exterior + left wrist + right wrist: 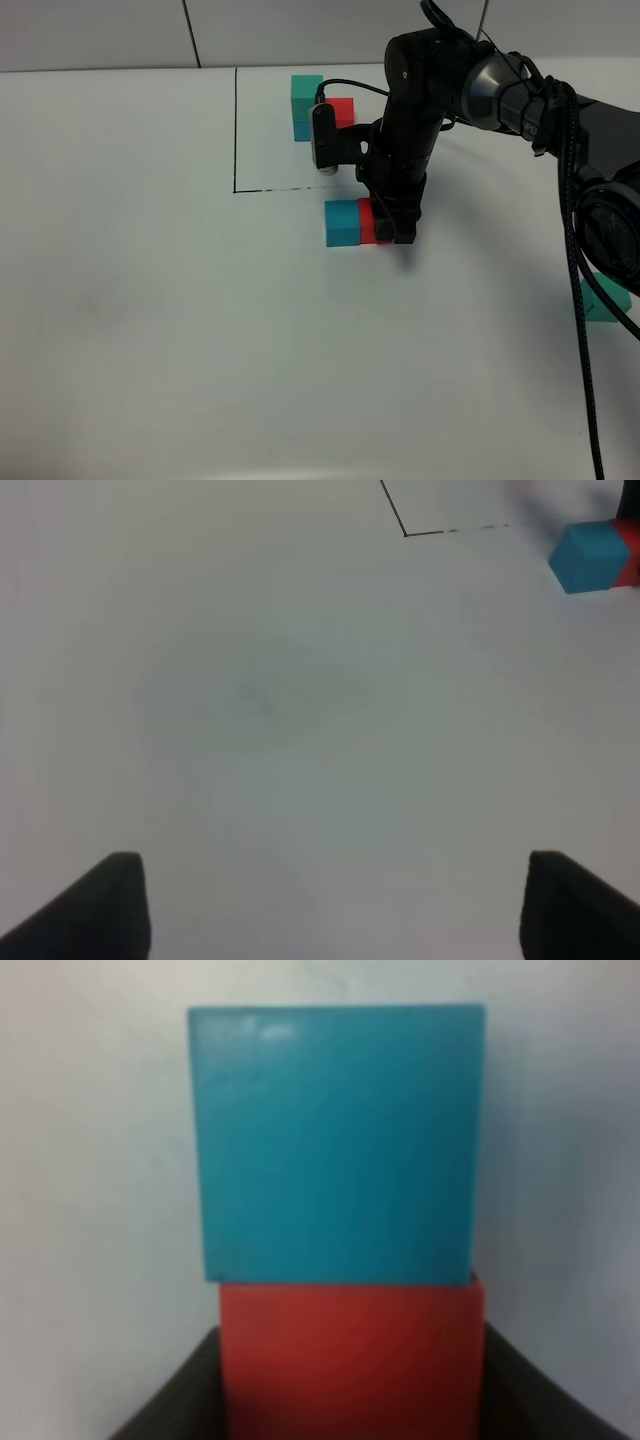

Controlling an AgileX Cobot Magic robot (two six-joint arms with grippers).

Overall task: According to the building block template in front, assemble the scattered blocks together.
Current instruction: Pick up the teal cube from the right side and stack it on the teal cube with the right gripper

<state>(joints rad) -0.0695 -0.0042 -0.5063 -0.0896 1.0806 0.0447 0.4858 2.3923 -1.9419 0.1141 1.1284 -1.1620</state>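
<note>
**A:** Where is the blue cube [341,222] now?

**B:** It sits on the table, just in front of the black outline [235,130] that frames the template [318,108]. The red cube [366,222] touches its right face, so the pair runs left to right, as the template's bottom row does.

**A:** And what are our grippers doing?

**B:** The right gripper [388,226] is clamped on the red cube. Its wrist view shows a dark finger on each side of the red, with the blue pressed flush against the far face. The left gripper [335,905] stands with its fingers [110,910] wide apart and nothing between them. It is well away from the blue cube, which shows only far off at the edge of its camera's view.

**A:** So we judge the bottom row done. What does the next move turn on?

**B:** It turns on the green cube [608,298]. It lies well to the right of the blue cube and nearer the front, close to the right arm's own side. A cube has no long axis to line up, so direction is what matters, and we judge the right arm the nearer one. We would have to let go of the red, swing right for the green, then bring it back to set it on top of the blue.
</note>
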